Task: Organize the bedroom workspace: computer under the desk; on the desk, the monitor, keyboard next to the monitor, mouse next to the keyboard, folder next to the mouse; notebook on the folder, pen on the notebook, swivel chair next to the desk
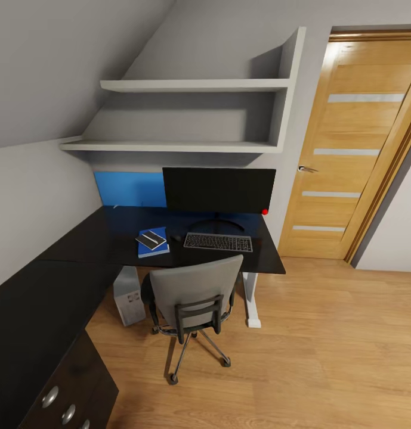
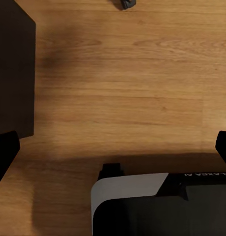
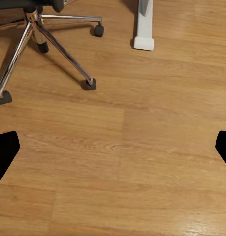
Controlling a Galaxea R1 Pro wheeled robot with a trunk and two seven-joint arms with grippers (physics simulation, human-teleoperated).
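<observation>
Dark keyboard point(image 1: 218, 242) lies lengthwise along the monitor's point(image 1: 219, 190) width.

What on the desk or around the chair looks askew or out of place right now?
Nothing stands out. The folder lies slightly angled on the desk, with the notebook on it, left of the keyboard. The swivel chair stands upright at the desk, the computer underneath.

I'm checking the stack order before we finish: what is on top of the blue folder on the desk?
A dark notebook lies on the folder, and a thin white pen lies across the notebook. The part of the folder beneath the notebook is covered, so nothing can be told about it.
</observation>
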